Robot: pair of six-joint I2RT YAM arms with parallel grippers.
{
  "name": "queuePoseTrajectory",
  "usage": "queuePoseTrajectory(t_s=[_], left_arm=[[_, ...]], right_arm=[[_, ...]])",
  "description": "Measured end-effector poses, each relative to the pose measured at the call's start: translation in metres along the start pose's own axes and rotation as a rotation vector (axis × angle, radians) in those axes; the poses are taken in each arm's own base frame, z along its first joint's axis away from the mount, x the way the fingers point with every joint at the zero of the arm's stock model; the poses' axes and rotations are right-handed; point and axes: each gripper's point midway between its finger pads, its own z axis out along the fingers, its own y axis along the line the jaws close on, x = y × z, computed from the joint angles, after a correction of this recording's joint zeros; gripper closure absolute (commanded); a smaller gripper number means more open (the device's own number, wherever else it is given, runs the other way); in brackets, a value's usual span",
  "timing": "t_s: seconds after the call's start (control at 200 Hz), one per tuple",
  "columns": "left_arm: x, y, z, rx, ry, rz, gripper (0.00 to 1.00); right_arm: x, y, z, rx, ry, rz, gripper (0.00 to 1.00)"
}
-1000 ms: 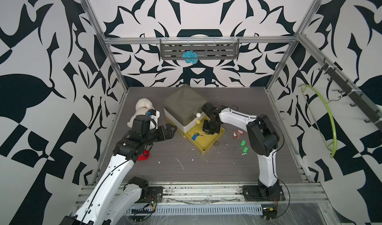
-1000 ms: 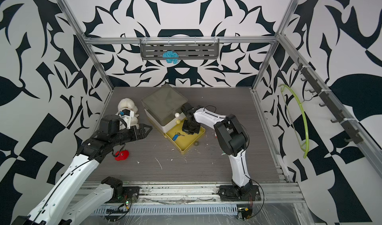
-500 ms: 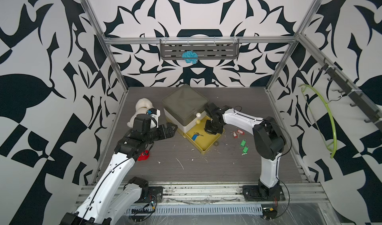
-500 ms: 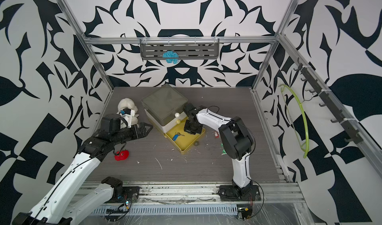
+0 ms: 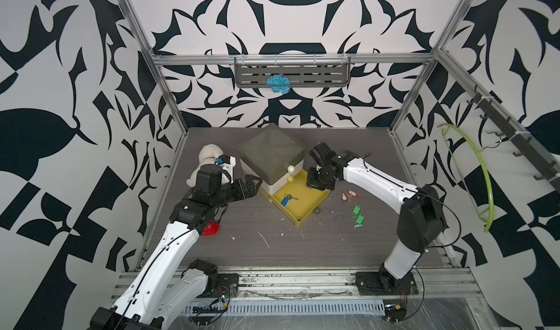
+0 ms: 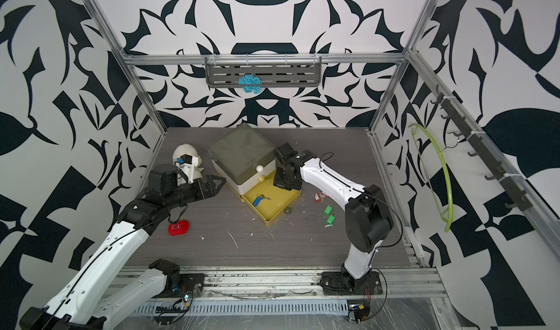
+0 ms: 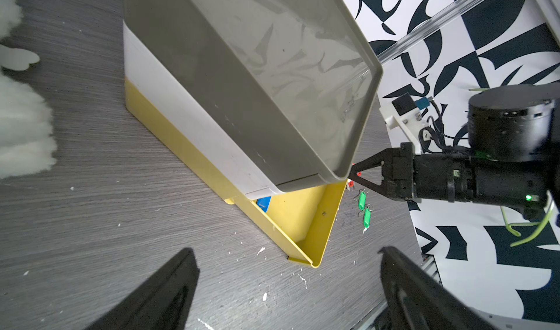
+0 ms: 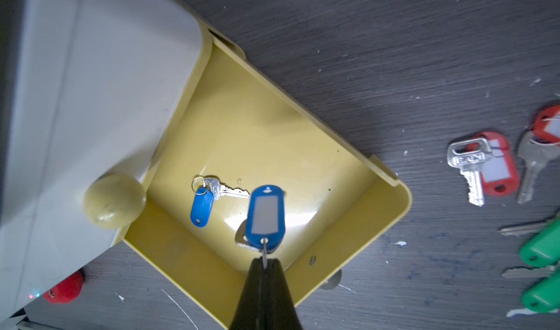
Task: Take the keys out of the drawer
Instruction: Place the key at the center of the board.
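Standing on the grey table [image 5: 272, 246]: drawer unit [image 5: 271, 152], its yellow drawer [image 5: 315, 205] pulled out at the bottom.

Right arm [image 5: 378, 180]: elbow has swung back from the unit over the last second, gripper has risen.

Left gripper [image 7: 285, 252]: parked beside the unit, jaws spread wide, holding nothing.

Right gripper [image 8: 265, 260]: pinched tight on the ring of a blue-tagged key [image 8: 266, 215]. The key hangs above the drawer floor, not yet past the rim. Judgement: pick made, carry-out just starting.

Second blue-tagged key [image 8: 202, 205]: lies flat on the drawer floor near the knob, where it lay a second ago. Likely one more trip after this one.

Red-tagged keys [image 8: 494, 168] and green-tagged keys [image 8: 542, 249]: already out on the table beside the drawer.
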Motion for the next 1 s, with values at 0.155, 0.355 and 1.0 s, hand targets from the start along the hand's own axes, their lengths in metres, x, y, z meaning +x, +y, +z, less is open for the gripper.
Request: queuePoseTrajectory(t_s=[0.155, 0.355, 1.0], left_arm=[[0.004, -0.02, 0.003, 0.036, -0.008, 0.055, 0.01], [0.012, -0.054, 0.006, 0.088, -0.023, 0.155, 0.01], [0.061, -0.13, 0.046, 0.17, 0.067, 0.38, 0.01]], right_arm=[[-0.003, -0.008, -0.034, -0.027, -0.052, 0.012, 1.0], [0.0, -0.034, -0.066, -0.031, -0.09, 0.049, 1.0], [0.052, -0.125, -0.081, 0.019, -0.047, 0.164, 1.0]])
